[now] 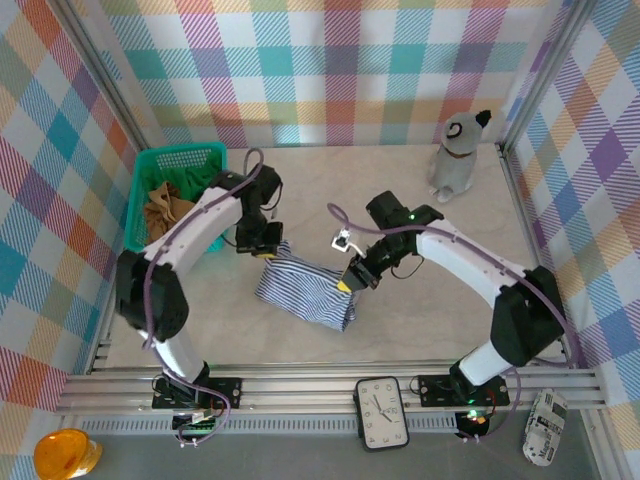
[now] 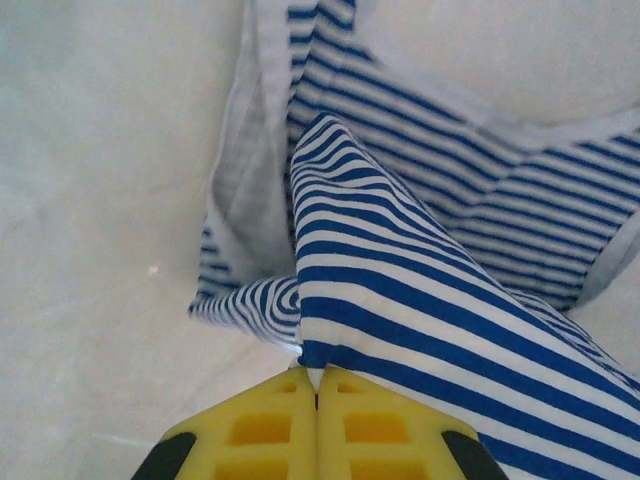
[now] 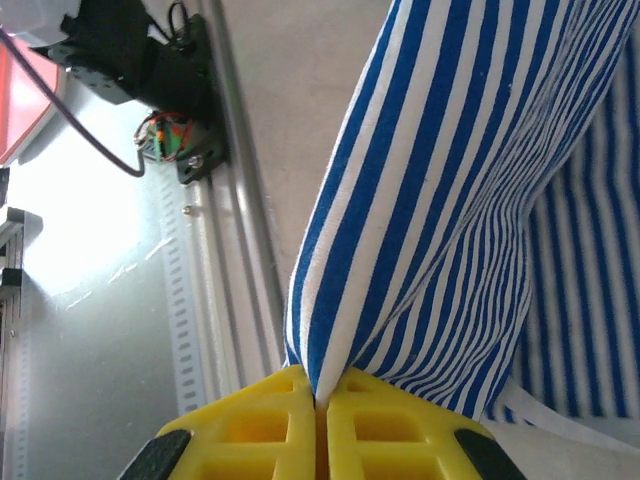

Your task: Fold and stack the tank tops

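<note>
A navy-and-white striped tank top (image 1: 305, 292) hangs bunched over the middle of the table, held up at two points. My left gripper (image 1: 262, 248) is shut on its upper left edge; the left wrist view has the yellow fingers (image 2: 262, 425) pinching striped cloth (image 2: 420, 300), with white trim beyond. My right gripper (image 1: 349, 282) is shut on the right edge; its fingers (image 3: 385, 425) pinch a fold of striped cloth (image 3: 440, 200). A tan-brown tank top (image 1: 163, 210) lies in the teal basket (image 1: 180, 158) at the back left, with green cloth beside it.
A grey and white plush animal (image 1: 457, 155) stands at the back right. Along the near edge runs an aluminium rail (image 1: 330, 385); a small clock (image 1: 381, 410) and a white device (image 1: 545, 427) lie in front of it. Checked walls enclose the table.
</note>
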Robot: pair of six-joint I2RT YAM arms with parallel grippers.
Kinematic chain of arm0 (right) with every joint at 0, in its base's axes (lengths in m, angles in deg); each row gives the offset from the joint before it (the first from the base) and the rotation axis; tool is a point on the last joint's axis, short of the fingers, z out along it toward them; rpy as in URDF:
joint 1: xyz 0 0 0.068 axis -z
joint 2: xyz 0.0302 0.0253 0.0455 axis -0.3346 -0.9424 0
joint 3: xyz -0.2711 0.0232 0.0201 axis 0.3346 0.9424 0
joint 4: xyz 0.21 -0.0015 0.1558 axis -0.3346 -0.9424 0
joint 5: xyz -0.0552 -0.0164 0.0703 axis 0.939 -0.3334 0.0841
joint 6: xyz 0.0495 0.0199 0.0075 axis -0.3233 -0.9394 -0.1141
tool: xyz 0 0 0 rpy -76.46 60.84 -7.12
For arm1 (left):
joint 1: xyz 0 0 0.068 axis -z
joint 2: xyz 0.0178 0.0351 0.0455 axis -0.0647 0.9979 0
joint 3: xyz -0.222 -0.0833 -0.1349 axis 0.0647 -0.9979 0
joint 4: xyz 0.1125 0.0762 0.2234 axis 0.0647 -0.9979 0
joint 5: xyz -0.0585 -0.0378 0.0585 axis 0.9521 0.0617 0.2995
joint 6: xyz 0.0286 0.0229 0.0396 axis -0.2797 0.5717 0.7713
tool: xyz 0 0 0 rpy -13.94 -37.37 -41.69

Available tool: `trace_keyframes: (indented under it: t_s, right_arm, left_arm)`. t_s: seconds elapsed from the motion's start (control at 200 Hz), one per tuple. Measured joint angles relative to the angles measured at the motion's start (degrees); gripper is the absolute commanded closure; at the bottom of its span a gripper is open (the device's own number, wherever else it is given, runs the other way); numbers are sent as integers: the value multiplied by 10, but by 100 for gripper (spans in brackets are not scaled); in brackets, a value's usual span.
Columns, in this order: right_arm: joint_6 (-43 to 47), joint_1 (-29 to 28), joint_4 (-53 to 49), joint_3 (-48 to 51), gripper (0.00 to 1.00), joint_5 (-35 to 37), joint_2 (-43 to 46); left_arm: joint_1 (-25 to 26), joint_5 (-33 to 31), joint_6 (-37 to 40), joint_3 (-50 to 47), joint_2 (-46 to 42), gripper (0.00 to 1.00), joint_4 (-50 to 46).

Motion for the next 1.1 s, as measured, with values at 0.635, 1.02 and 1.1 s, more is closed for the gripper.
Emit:
trace_keyframes:
  t_s: [0.635,1.02,1.1]
  right_arm:
    - [-78,-22,109,84,89,-105,25]
    - [-142,6,203,128,88,-158,-12]
    - [-122,38,190,113,88,-159,-36]
  left_arm:
    - [-33,20,54,-4,-1,100,-34]
    - [-52,50,76,10,43,100,-61]
    - [-52,56,83,49,100,100,-60]
